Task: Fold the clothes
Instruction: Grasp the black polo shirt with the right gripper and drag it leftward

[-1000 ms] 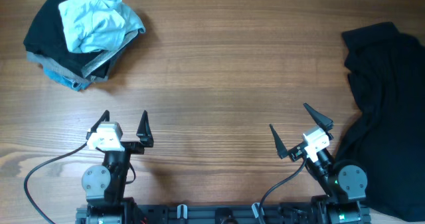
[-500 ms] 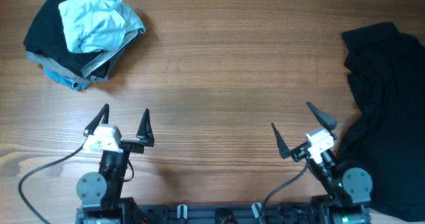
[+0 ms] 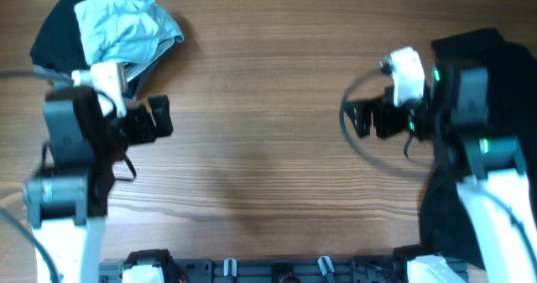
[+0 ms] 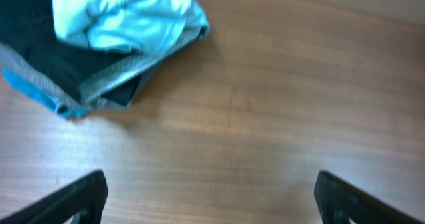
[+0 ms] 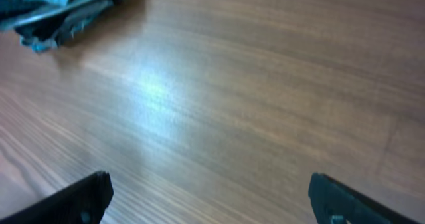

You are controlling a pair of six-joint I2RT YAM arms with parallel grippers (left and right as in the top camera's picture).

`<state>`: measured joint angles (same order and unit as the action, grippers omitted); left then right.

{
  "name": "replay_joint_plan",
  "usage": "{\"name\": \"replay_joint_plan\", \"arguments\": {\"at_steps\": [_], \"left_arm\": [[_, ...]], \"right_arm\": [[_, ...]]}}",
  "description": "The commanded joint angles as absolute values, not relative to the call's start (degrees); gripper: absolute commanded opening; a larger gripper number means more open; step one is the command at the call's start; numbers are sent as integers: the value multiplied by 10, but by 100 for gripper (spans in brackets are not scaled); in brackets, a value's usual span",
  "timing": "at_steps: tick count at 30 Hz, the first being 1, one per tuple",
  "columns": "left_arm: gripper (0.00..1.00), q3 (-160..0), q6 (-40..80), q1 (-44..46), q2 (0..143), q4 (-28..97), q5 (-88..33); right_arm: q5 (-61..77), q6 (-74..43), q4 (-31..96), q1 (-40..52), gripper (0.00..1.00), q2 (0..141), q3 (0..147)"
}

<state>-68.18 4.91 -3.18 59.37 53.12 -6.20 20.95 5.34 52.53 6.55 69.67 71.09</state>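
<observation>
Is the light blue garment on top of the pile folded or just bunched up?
Bunched up. The light blue garment lies in loose, uneven wrinkles on the dark clothes, with no flat folded edges.

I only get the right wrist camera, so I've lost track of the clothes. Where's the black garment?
Observer: The black garment lies crumpled along the table's right edge, partly under the right arm.
Operator: And the left gripper?
Observer: The left gripper is open and empty over bare wood, just short of the pile.
</observation>
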Motion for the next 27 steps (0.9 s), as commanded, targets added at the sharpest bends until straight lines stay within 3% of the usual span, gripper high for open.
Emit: {"name": "replay_joint_plan", "arguments": {"at_steps": [1,4,5,7,10,17,21,27], "left_arm": [[100,-770,51,-36,667,580,-87],[100,-772,50,-36,690,582,-111],[100,-772,50,-36,695,583,-111],[100,-772,50,-36,699,584,-111],[100,-772,50,-36,699,584,-111],[100,-772,50,-36,699,583,-111],[100,-772,50,-36,699,584,-111],[100,-772,50,-36,699,584,-111]], "right_arm": [[162,42,552,55,100,787,812],[22,-77,516,-4,99,855,828],[-19,-112,498,-39,93,887,828],[-28,-131,480,-78,84,924,828],[-29,-134,458,-142,83,1007,828],[-40,-119,399,-181,74,1141,828],[-98,-120,382,-181,61,1189,828],[-135,-116,376,-181,64,1233,828]]}}
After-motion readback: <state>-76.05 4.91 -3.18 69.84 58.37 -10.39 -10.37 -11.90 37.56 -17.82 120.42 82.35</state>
